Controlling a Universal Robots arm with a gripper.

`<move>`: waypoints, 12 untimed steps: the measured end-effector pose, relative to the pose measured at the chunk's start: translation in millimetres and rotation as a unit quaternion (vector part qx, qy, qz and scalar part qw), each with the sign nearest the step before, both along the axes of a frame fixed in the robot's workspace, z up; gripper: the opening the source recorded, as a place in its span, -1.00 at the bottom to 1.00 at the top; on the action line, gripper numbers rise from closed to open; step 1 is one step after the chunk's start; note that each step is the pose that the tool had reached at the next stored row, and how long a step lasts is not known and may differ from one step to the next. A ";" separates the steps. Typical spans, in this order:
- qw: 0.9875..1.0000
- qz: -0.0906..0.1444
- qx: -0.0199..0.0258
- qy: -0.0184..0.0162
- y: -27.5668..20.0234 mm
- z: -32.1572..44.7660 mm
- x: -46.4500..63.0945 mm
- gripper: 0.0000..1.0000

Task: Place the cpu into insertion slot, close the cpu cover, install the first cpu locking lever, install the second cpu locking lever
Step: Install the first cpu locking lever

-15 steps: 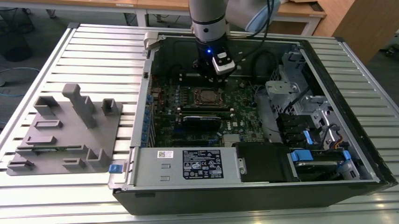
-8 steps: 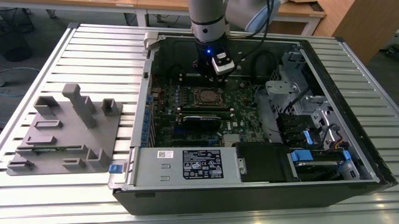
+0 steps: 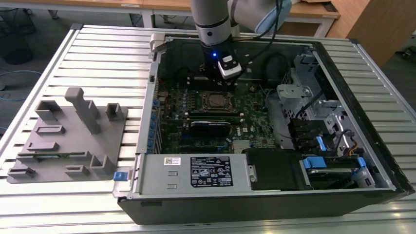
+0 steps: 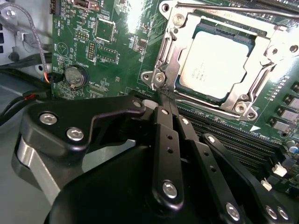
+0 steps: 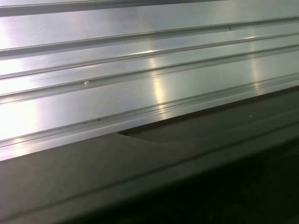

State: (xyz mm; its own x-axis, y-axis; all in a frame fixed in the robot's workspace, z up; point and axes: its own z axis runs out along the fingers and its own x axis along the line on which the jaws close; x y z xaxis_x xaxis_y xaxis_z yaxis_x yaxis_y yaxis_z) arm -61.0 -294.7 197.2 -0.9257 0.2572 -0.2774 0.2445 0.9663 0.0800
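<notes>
I have the jaws pinched together, empty, tips at the corner of the cpu cover (image 4: 233, 100), the cpu (image 4: 217, 63) seated just beyond.

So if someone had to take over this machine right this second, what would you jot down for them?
Gripper: fingers shut, holding nothing, tips beside the socket's corner.
The cpu sits in the insertion slot on the green board.
The cpu cover lies closed over it, chip showing through the cut-out.
A thin metal lever runs along the far edge; whether it is latched cannot be told.
Left: confirm both locking levers.
</notes>
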 end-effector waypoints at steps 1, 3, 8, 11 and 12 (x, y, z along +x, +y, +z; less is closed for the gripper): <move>1.000 0.000 0.000 -0.001 -0.1 -0.1 -0.3 -0.79; 1.000 0.000 0.000 -0.002 0.0 -0.1 -0.3 -0.79; 1.000 0.000 0.001 -0.003 0.0 -2.1 -1.1 -0.79; 1.000 0.000 0.001 -0.004 -0.1 -3.4 -2.0 -0.79; 1.000 0.000 0.001 -0.005 -0.1 -3.6 -2.3 -0.79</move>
State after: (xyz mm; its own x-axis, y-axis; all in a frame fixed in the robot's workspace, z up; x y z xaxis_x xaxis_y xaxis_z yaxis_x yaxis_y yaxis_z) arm -63.4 -294.8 193.6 -0.9232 0.2578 -0.2851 0.2438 0.9662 0.0843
